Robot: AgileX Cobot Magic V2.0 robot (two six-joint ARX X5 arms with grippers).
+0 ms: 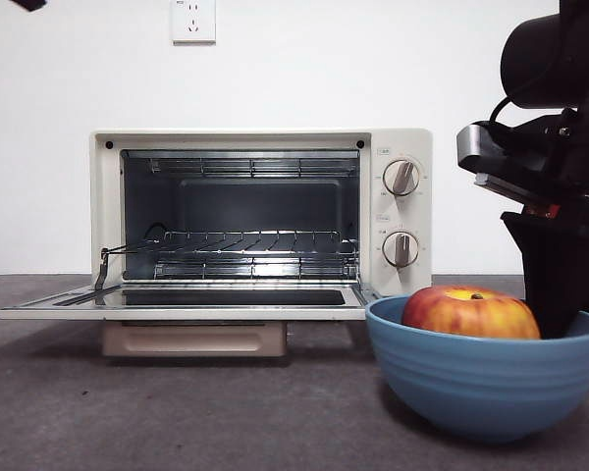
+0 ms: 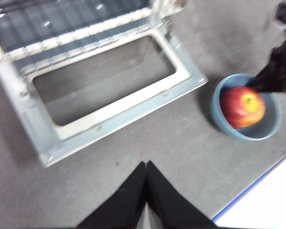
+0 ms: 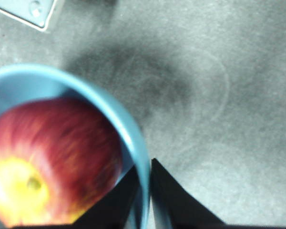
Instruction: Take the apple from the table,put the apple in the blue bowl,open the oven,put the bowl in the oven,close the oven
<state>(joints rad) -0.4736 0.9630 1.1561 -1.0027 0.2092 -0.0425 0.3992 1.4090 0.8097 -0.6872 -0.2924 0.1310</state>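
Observation:
The blue bowl (image 1: pixel 481 378) stands on the table (image 1: pixel 177 412) in front of the oven's knob side, with the apple (image 1: pixel 469 314) inside it. My right gripper (image 3: pixel 144 164) is shut on the bowl's rim (image 3: pixel 128 129), one jaw inside beside the apple (image 3: pixel 52 152) and one outside. In the front view that gripper (image 1: pixel 560 294) comes down at the bowl's far right. The oven (image 1: pixel 402 147) is open, its door (image 1: pixel 177 309) lying flat. My left gripper (image 2: pixel 146 164) is shut on nothing, above bare table in front of the door (image 2: pixel 190 71); it also sees the bowl (image 2: pixel 271 129) and apple (image 2: pixel 242 106).
A wire rack (image 1: pixel 245 245) sits inside the oven cavity. The left arm shows only as a black tip (image 1: pixel 27 5) at the top corner. A white board with a blue edge (image 2: pixel 262 200) lies on the near side of the bowl. A wall outlet (image 1: pixel 193 20) hangs behind.

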